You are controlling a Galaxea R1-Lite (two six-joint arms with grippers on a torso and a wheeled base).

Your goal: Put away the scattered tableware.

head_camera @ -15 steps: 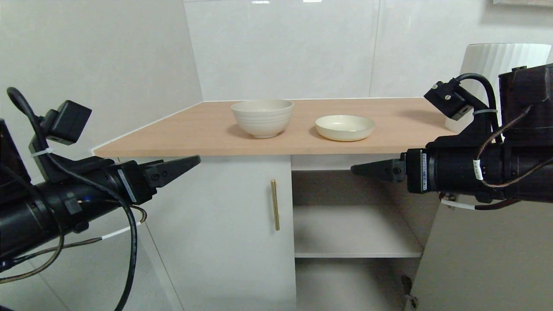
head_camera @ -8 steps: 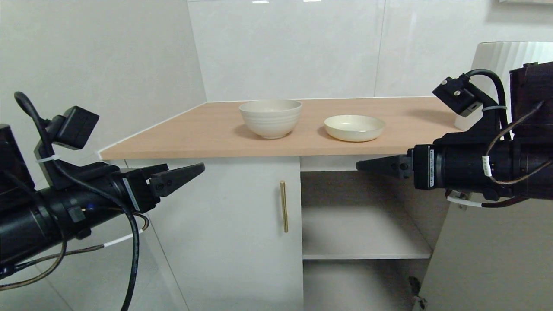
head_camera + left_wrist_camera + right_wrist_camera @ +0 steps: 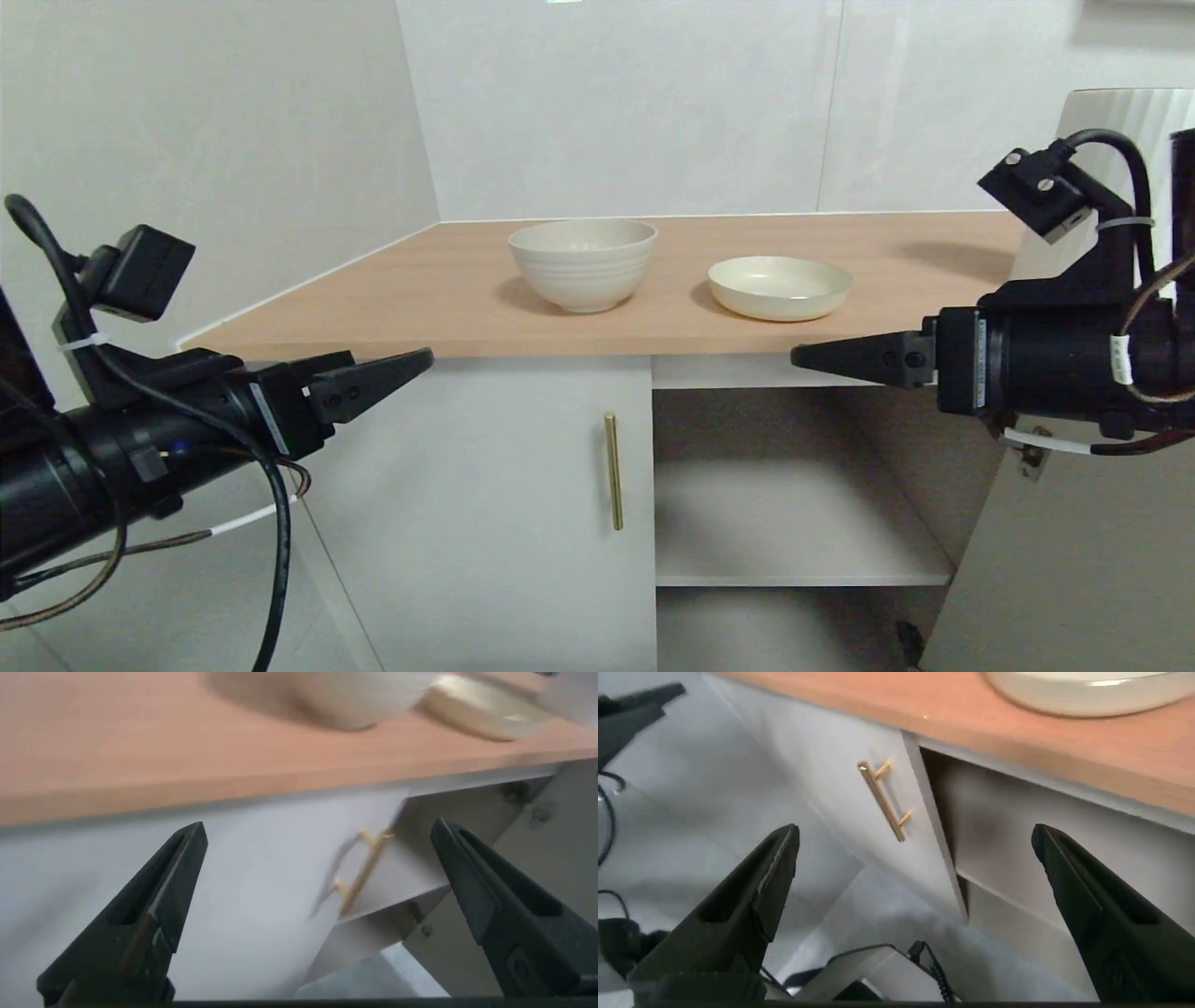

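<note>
Bowl point(image 3: 581, 263) and dish point(image 3: 780, 287), at its 3 o'clock, sit on the counter point(image 3: 392, 289): 2 left to store. The left gripper point(image 3: 415, 358) and right gripper point(image 3: 808, 357) are wide apart, empty.

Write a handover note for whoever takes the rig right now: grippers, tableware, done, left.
Left gripper: open, empty, held in front of the cabinet below the counter edge.
Right gripper: open, empty, at the top of the open cabinet bay.
Tableware: bowl and shallow dish sit upright side by side on the counter, apart from each other, neither touched.
Done: nothing put away. The right bay is open with its shelf bare; the left door is shut.
Left: pick up both pieces and stow them, probably on that shelf.
</note>
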